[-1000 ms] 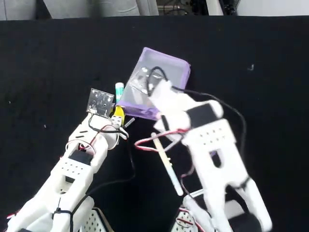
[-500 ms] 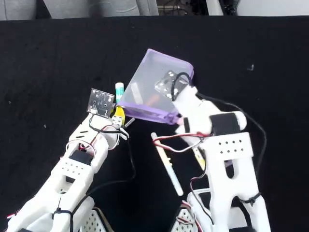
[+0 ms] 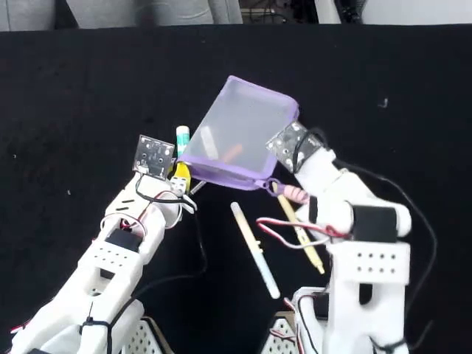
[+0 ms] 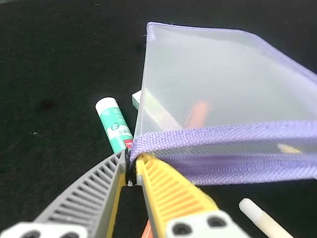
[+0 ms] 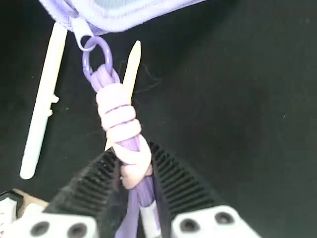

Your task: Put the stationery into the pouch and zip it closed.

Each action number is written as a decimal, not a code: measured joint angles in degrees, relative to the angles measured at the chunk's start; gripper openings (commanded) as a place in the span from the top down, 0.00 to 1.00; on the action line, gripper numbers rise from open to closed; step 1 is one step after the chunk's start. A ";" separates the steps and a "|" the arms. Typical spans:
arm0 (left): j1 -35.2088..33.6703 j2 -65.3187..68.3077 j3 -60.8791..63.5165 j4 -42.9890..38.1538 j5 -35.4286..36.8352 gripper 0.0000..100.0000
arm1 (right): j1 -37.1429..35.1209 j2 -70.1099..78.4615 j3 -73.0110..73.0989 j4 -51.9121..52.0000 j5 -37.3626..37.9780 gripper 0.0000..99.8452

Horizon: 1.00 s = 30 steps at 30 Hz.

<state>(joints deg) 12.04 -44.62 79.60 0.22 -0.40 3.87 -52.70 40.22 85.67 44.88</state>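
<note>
Your left gripper (image 3: 180, 177) is pinched shut on the lower left corner of the purple mesh pouch (image 3: 243, 133), which sits tilted at upper centre of the high view. I'd judge that grip is an anchor for the zip to pull against. Your right gripper (image 5: 131, 171) is clamped on the pink-wrapped zipper pull (image 5: 116, 119) at the pouch's lower right corner, so the zipper edge runs taut between the two. A white pen (image 3: 254, 249), a yellow pen (image 3: 299, 232) and a glue stick (image 3: 182, 135) lie outside on the black table (image 3: 74, 88) — zipping now looks premature.
</note>
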 measured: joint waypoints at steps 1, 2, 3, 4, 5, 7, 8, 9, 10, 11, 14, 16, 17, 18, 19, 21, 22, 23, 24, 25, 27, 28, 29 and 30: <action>0.09 0.00 0.00 0.00 0.00 0.97 | 0.09 -0.88 0.00 0.79 0.26 0.99; 0.09 0.00 0.00 0.00 0.00 0.97 | 0.18 -1.85 0.00 1.58 0.44 0.99; 0.09 0.00 0.00 0.00 0.00 0.97 | 0.18 -2.64 0.00 2.11 0.44 0.99; 0.09 0.00 0.00 0.00 0.00 0.97 | 0.18 -3.43 0.00 2.55 0.44 0.99; 0.09 0.00 0.00 0.00 0.00 0.97 | 0.18 -3.96 0.00 2.81 0.44 0.99; 0.09 0.00 0.00 0.00 0.00 0.97 | -0.62 -4.57 0.00 3.25 0.44 0.99; 0.09 0.00 0.00 0.00 0.00 0.97 | -1.05 -4.66 0.26 3.52 0.44 0.99; 0.09 0.00 0.00 0.00 0.00 0.97 | -1.76 -5.01 0.88 3.87 0.44 0.99; 0.09 0.00 0.00 0.00 0.00 0.97 | -2.64 -5.10 1.14 3.96 0.44 0.99; 0.00 0.00 0.00 0.00 0.00 0.97 | -3.52 -5.10 1.85 3.96 0.44 0.99; 0.00 0.00 0.00 0.00 0.00 0.97 | -5.89 -5.10 4.13 3.96 0.44 0.99; 0.00 0.00 0.00 0.00 0.00 0.97 | -7.47 -5.10 6.33 3.43 0.53 0.98; 0.00 0.00 0.00 0.00 0.00 0.97 | -8.00 -5.10 7.65 2.73 0.53 0.97; 0.00 0.00 0.00 0.00 0.00 0.97 | -8.70 -5.10 9.14 1.93 0.44 0.94; 0.00 0.00 0.00 0.00 0.00 0.97 | -9.58 -5.10 10.73 0.62 -0.26 0.89; 0.00 0.00 0.00 0.00 0.00 0.97 | -11.08 -4.66 12.92 -2.02 -2.20 0.78; 0.00 0.00 0.00 0.00 0.00 0.97 | -11.60 -3.96 13.89 -3.34 -3.60 0.72; 0.00 0.00 0.00 0.00 0.00 0.97 | -11.87 -3.08 14.33 -4.48 -5.19 0.68; 0.00 0.00 0.00 0.00 0.00 0.97 | -12.22 -2.55 14.59 -5.63 -6.68 0.65; 0.00 0.00 0.00 0.00 0.00 0.97 | -12.40 -2.02 14.86 -6.77 -7.65 0.63; -0.09 0.00 0.00 0.00 0.00 0.97 | -12.48 -1.32 14.86 -8.35 -8.44 0.62; -0.09 0.00 0.00 0.00 -0.09 0.97 | -12.48 -1.23 14.86 -8.79 -8.62 0.62; -0.09 0.00 0.00 0.00 -0.09 0.97 | -12.48 -1.14 14.86 -8.97 -8.79 0.62; -0.09 0.00 0.00 0.00 -0.09 0.97 | -12.48 -1.14 14.86 -9.14 -8.97 0.62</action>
<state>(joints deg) 11.96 -44.62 79.60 0.22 -0.48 -8.62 -53.85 55.08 76.53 35.91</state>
